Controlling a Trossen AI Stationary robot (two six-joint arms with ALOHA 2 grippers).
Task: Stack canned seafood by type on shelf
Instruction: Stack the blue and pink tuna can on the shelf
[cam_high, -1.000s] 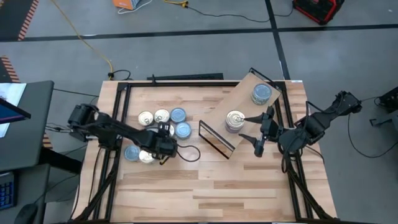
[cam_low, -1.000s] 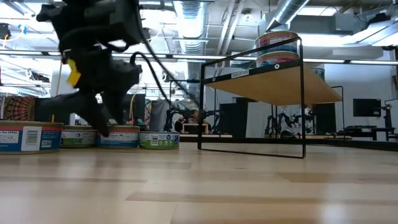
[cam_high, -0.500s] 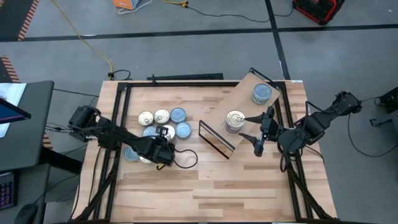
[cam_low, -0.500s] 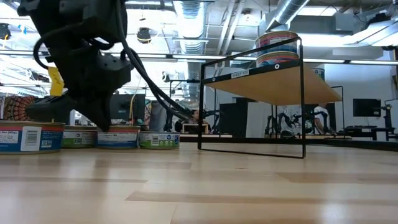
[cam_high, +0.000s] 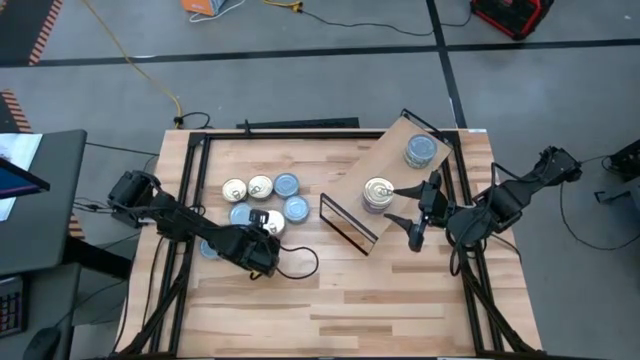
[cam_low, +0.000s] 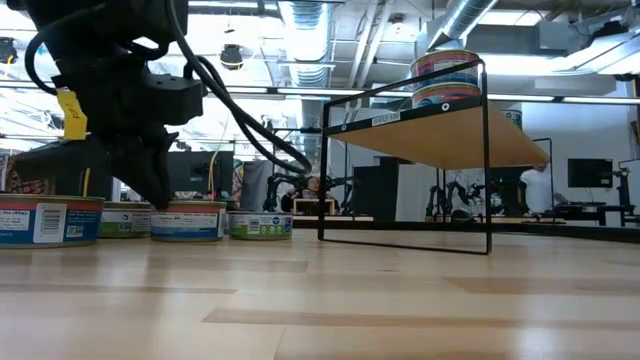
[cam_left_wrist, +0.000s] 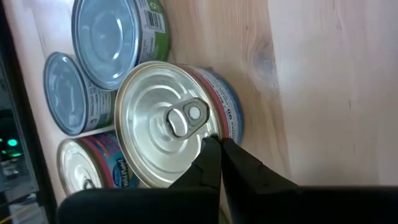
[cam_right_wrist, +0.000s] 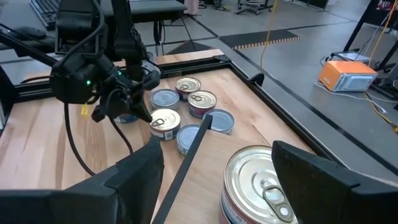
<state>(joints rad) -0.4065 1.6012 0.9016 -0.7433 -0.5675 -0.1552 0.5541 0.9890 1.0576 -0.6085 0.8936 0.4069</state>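
Observation:
Several tins of canned seafood stand in a cluster on the table's left: gold lids (cam_high: 233, 190) and blue lids (cam_high: 286, 184). My left gripper (cam_left_wrist: 217, 146) is shut at one gold-lidded tin (cam_left_wrist: 168, 124) of that cluster, seen from the right wrist too (cam_right_wrist: 165, 120). The shelf (cam_high: 395, 135) stands slantwise at the right with a gold tin stack (cam_high: 377, 193) and a blue tin stack (cam_high: 421, 151) on its board. My right gripper (cam_high: 408, 212) stands open just right of the gold stack, touching nothing. My left gripper has its shut fingertips on the gold-lidded tin's rim (cam_left_wrist: 214, 132), beside the pull tab. The fingers (cam_low: 160, 195) slant down onto it from above. Whether they pinch the rim's lip or only rest on it, I cannot tell. The tin stands flat on the table.
Other tins crowd close around the touched one, two blue (cam_left_wrist: 118, 37) and one gold (cam_left_wrist: 87, 168). The shelf's black wire frame (cam_high: 345, 225) rises at its near end. Bare tabletop (cam_high: 340, 300) stretches along the near side.
My left gripper has shut at the gold-lidded tin, and its wrist has swung toward the table's near left. That tin and a blue one beside it have shifted a little; the other tins have stayed in place.

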